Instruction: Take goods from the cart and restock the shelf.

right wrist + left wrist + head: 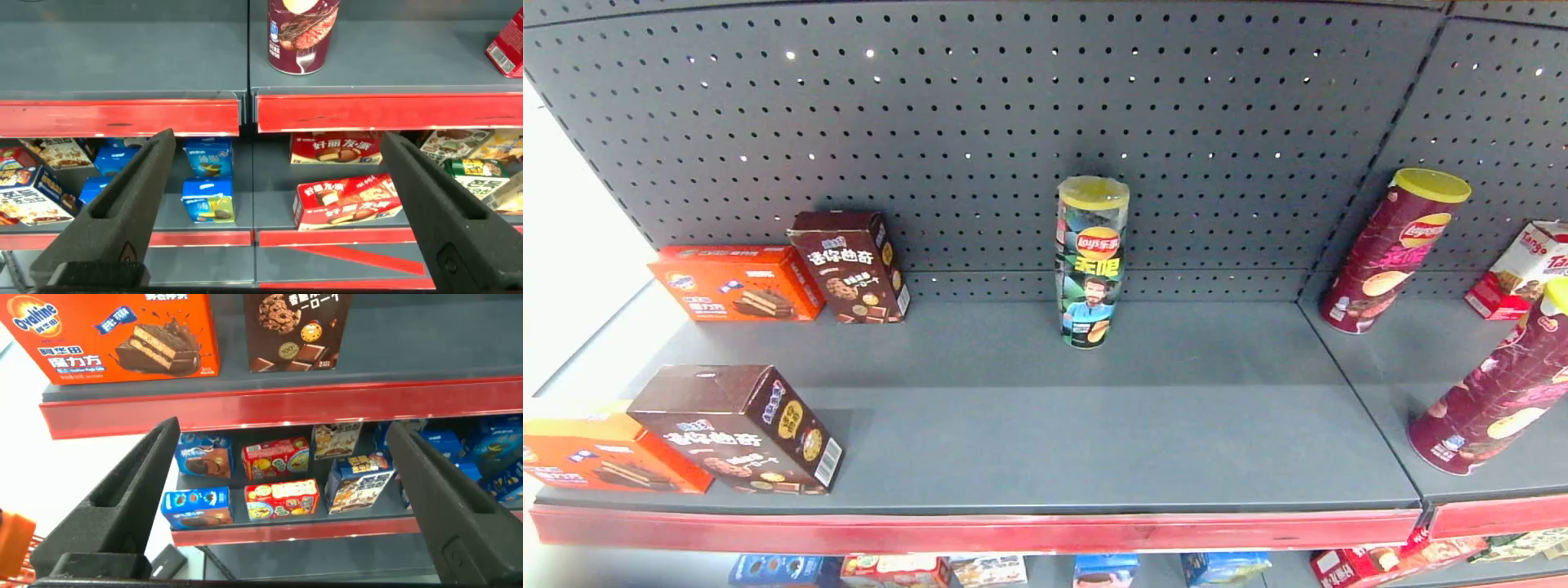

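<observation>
On the grey shelf (1029,441), snack goods stood before a pegboard back, while both grippers faced its red front edge, empty.

At mid-shelf, near the back, a green chip can (1092,261) stood upright and alone. To the left sat an orange box (737,282) beside a brown cookie box (849,265) (a second such pair sat at the front edge). Two maroon chip cans (1392,249) stood in the bay to the right. The left gripper (282,429) had its fingers spread wide apart, holding nothing; the right gripper (278,137) was the same.
</observation>
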